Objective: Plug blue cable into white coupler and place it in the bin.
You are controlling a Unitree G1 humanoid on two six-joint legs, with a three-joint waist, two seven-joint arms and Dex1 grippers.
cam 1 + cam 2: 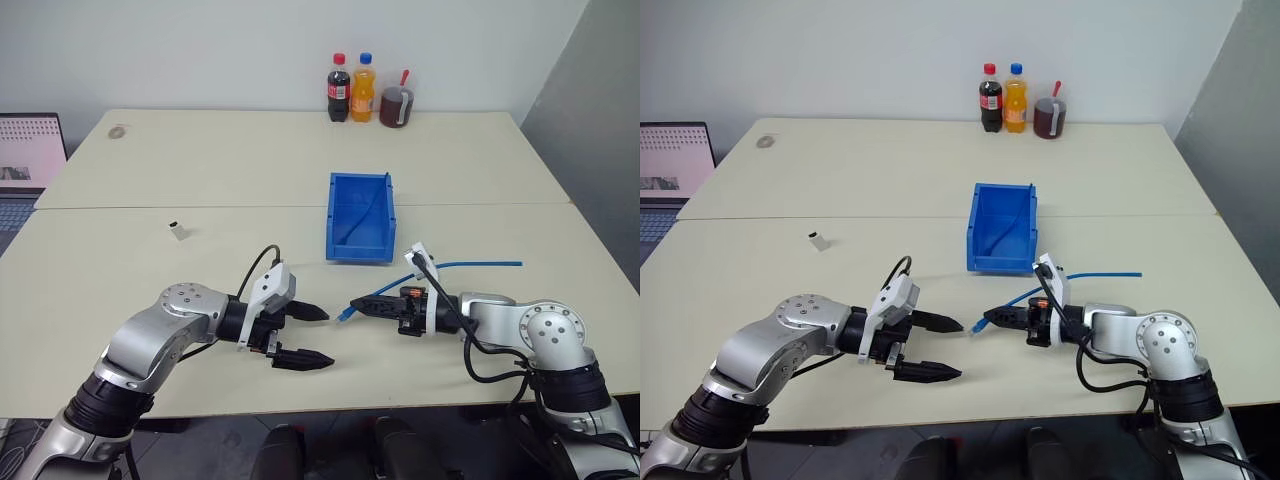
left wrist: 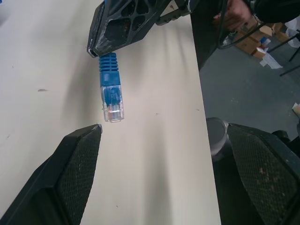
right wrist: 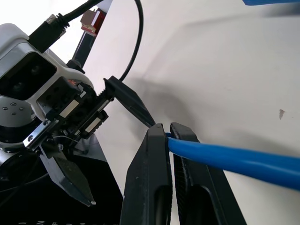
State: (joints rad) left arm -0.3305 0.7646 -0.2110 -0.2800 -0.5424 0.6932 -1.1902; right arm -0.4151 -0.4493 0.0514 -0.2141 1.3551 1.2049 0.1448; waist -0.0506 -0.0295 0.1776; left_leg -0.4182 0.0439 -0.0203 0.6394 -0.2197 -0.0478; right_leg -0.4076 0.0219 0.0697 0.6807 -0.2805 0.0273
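Pale cream table [image 1: 300, 160] fills most of our head view, two tabletops joined along a seam, with a white wall behind. Against that wall at top centre stand a cola bottle [image 1: 339, 88], an orange drink bottle [image 1: 365, 88] and a dark cup with a red straw [image 1: 396, 105]. A laptop [image 1: 28, 155] sits at the left edge of the frame.

Just right of centre we see the bin [image 1: 361, 216], open-topped and bright blue, with a thin dark cord lying inside it. The white coupler [image 1: 179, 231] lies by itself on the table in the left half of the frame, well apart from the bin and from both arms.

Low in the frame our two arms face each other. Our right hand [image 1: 363, 305] has its black fingers pressed together on the blue cable [image 1: 480, 264] close to its plug, which sticks out toward the left; the rest of the cable trails right across the table, below the bin. Our left hand [image 1: 312, 336] has its fingers spread wide, holding nothing, just beside the plug. In the left wrist view the clear-tipped plug [image 2: 111, 93] hangs out of the right hand's fingertips above the bare table.
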